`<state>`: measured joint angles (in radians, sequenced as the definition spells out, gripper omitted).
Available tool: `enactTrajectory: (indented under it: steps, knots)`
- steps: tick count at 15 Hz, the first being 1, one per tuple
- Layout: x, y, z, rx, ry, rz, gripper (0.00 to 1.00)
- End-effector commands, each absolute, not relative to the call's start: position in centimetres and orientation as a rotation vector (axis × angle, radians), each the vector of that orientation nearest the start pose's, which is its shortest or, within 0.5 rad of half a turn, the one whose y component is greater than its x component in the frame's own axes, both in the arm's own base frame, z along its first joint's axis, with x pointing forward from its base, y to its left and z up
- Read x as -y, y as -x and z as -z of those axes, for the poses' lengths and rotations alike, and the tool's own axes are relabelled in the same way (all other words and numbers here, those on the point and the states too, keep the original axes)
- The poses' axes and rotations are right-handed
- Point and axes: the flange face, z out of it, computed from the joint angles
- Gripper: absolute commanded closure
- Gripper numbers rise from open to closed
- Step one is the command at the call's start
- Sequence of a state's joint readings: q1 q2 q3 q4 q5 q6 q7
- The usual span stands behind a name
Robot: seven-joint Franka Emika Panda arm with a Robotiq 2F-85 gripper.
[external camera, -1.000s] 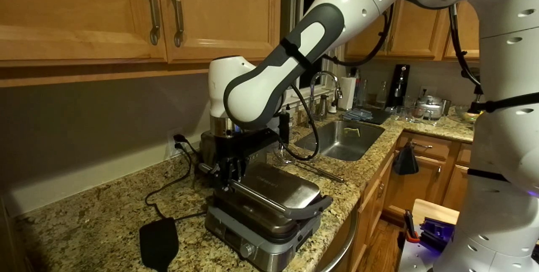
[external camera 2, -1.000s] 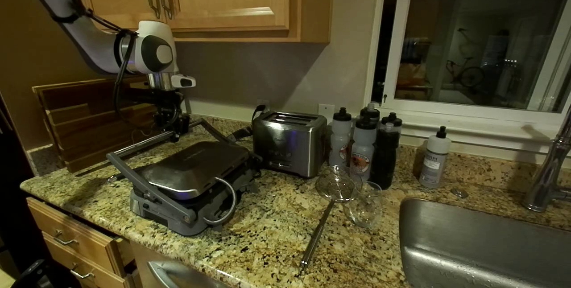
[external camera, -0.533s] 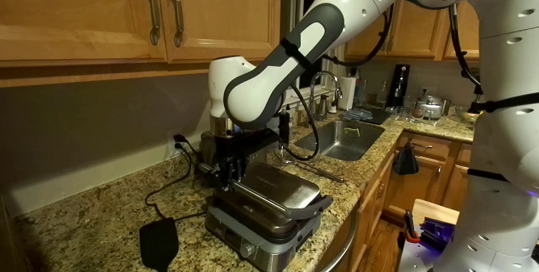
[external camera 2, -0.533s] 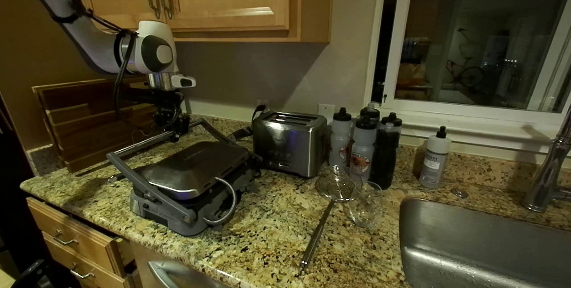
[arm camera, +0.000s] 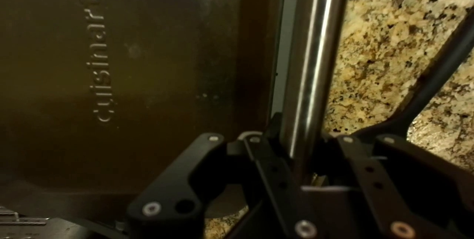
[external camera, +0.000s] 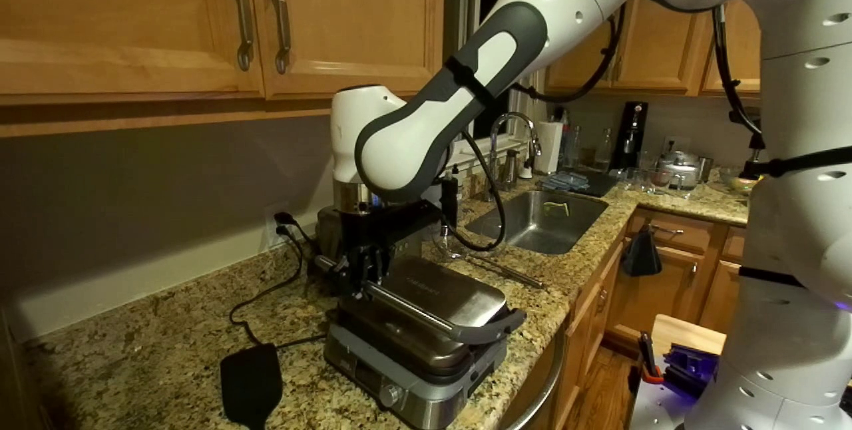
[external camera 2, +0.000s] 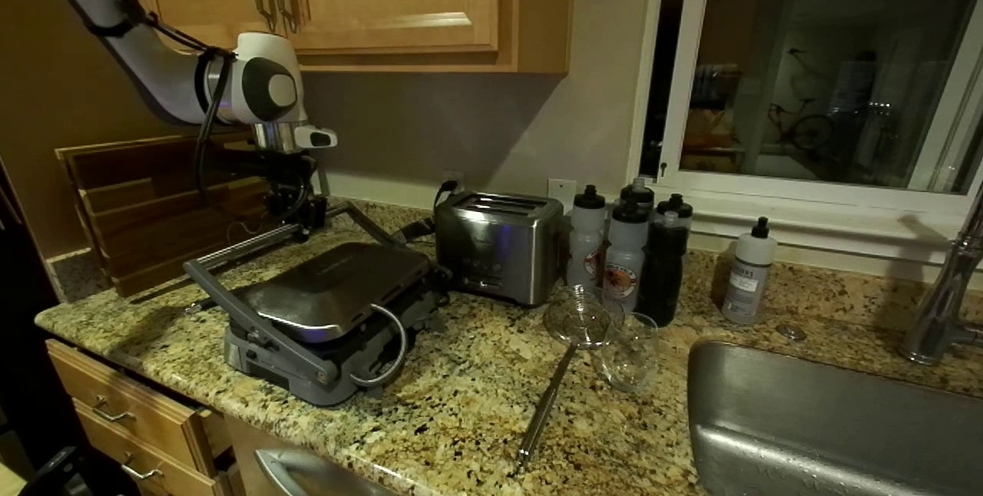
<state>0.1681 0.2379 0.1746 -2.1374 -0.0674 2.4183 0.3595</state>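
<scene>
A silver Cuisinart contact grill stands on the granite counter, its lid (external camera: 446, 293) down over the base (external camera: 406, 373); the lid (external camera 2: 338, 289) also shows from the hinge side. My gripper (external camera: 365, 291) points down at the front bar handle (external camera: 416, 313), near the end closer to the wall. In the wrist view the round steel handle (arm camera: 313, 65) runs between the black fingers of my gripper (arm camera: 301, 142), which is shut on it. Dark shadow hides the exact contact of the pads. The embossed lid (arm camera: 166, 65) lies left of the handle in that view.
A black spatula (external camera: 251, 380) lies before the grill, near a power cord (external camera: 249, 307). Beyond the grill are a toaster (external camera 2: 499, 250), several bottles (external camera 2: 623, 273), glassware (external camera 2: 628, 358), a metal utensil (external camera 2: 545, 411) and the sink (external camera 2: 829, 419). A wooden board (external camera 2: 173, 212) leans behind my arm.
My arm and wrist have risen very slightly in the last half second, with the gripper still on the handle. The grill's base and the other things have not moved.
</scene>
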Motion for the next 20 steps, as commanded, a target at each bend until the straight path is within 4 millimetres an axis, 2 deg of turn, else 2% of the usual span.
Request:
enactTrajectory:
  steps: [1, 5, 11, 16, 20]
  knots:
    - [-17.0, -52.1, -33.2, 0.004, 3.160, 0.128, 0.97]
    - [-15.0, -51.5, -35.2, -0.029, 3.162, 0.176, 0.97]
    - [-10.7, -50.4, -38.7, -0.111, 3.184, 0.265, 0.97]
    - [-5.7, -49.5, -41.3, -0.263, 3.187, 0.317, 0.97]
    - [-0.8, -49.0, -42.3, -0.419, 3.188, 0.319, 0.97]
